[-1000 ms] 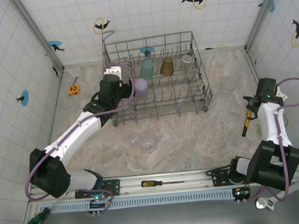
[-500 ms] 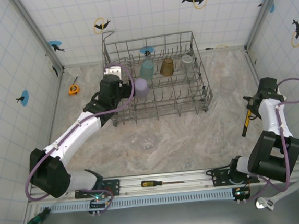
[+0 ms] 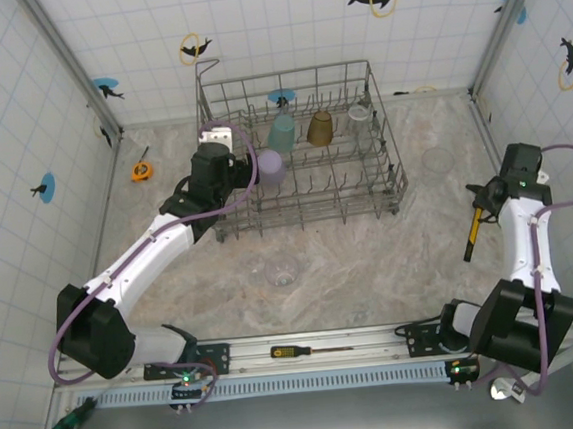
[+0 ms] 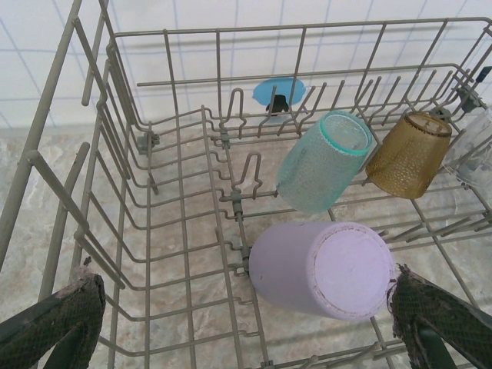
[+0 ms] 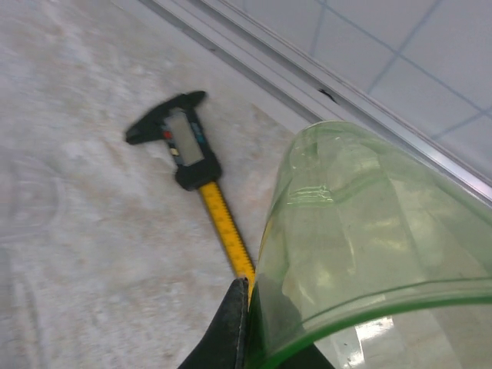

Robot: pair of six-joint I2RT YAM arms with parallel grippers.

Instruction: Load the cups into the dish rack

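Pale green, translucent plastic: the green cup is in my right gripper, jaws closed on its wall at the rim. One dark finger shows against the outside of the wall. I cannot see the other and take it to be inside the mouth.

Cup axis: it runs out from the fingers, mouth end at the pinch, body leaning away over the table. Below it lies a yellow-and-black caliper, apart from the cup.

Key relation: in the top view the dish rack lies to my left and somewhat farther from the bases, with bare table between. Its right wall is the side nearest this gripper. A clear cup stands on the table between rack and gripper, just off that wall.

Left gripper: spread wide over the rack's left half, holding nothing. The lavender cup lies on its side on the wires between the fingers. The teal cup and amber cup lean on tines behind it.

Judgement: the right arm owns this move. It calls for a carry leftward over the right wall, with the cup tipped mouth-down onto free tines. The right half is the closer target and stays clear of the left arm. Another clear cup waits on the table near the middle.
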